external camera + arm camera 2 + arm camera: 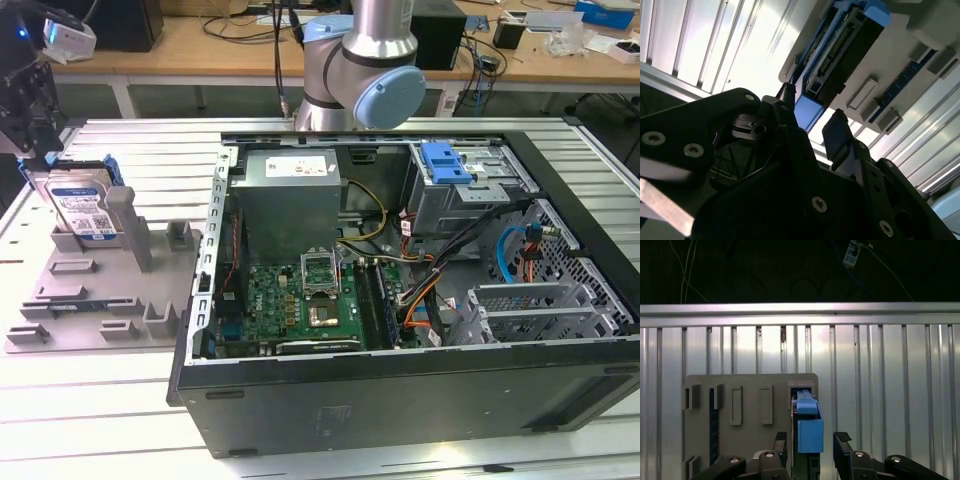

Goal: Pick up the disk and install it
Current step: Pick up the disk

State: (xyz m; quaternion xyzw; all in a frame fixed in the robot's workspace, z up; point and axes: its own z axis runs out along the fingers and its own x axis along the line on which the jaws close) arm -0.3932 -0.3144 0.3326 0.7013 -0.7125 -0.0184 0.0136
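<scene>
In the exterior view, the disk (80,205) is seen at the frame's left. It is stood on edge in the grey holder (90,300), with its label turned to the camera and its long axis upright. The gripper (35,140) is found in the upper left corner, just above the disk's upper end, so the disk lies straight below it. The open computer case (400,270) is set well apart, towards the exterior view's right.

In the second wrist view, the gripper (812,122) is shown spread wide. The blue end of the disk (840,55) is seen between the fingers (837,135), and its body is seen running away from them into the holder (900,55).

In the first wrist view, the disk (809,430) is straddled by the gripper (811,442), with a narrow gap left on each side. No contact is judged to be made yet.
</scene>
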